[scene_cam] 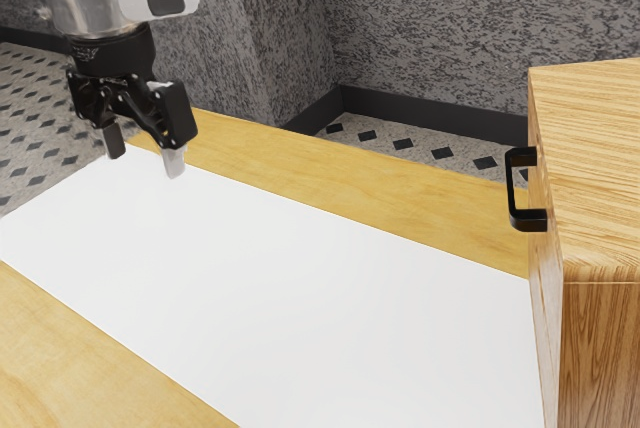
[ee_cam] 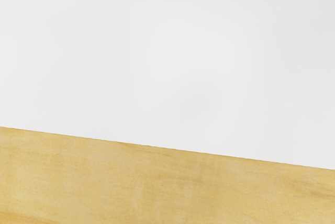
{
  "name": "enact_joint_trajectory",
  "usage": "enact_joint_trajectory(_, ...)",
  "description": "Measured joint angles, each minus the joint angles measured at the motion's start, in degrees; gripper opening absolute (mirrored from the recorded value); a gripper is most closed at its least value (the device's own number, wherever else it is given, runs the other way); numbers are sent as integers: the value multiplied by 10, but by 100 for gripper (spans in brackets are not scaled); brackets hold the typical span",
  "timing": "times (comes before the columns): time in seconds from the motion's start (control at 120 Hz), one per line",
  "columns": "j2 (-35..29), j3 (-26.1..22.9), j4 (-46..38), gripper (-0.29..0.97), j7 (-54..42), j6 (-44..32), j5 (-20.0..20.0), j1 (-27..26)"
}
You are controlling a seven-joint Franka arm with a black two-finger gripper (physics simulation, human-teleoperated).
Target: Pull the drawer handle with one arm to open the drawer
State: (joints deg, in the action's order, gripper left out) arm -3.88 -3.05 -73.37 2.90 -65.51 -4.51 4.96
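Far from handle [scene_cam: 524,191] — gripper [scene_cam: 146,157] spread wide

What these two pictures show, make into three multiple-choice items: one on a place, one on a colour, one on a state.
1. Where is the drawer handle in the exterior view?
A. at the far left
B. in the middle, lying flat
C. at the right, on the wooden cabinet

2. What colour is the handle?
A. white
B. black
C. red

3. How is the gripper?
A. open, holding nothing
B. shut on the handle
C. shut on a block

Answers:
1 C: the handle is fixed to the cabinet's face near the view's right edge.
2 B: it shows black against the wood.
3 A: its fingers stand apart with nothing between them, far from the handle.
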Motion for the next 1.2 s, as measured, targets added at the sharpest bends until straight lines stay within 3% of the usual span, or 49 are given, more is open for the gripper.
enact_joint_trajectory(0.15,9,-17,1,68,10,-92,-2,-34)
enact_joint_trajectory(0.367,-1,-17,31,68,21,-107,4,-29)
enact_joint_trajectory(0.483,16,-21,38,68,44,-123,75,-14)
enact_joint_trajectory(0.7,62,-27,25,68,106,-191,284,-21)
enact_joint_trajectory(0.825,92,-28,10,68,157,-233,335,-47)
enact_joint_trajectory(0.9,103,-28,-1,68,186,-260,342,-60)
enact_joint_trajectory(1.042,111,-29,-6,67,241,-298,297,-80)
enact_joint_trajectory(1.2,109,-31,-35,63,291,-329,278,-98)
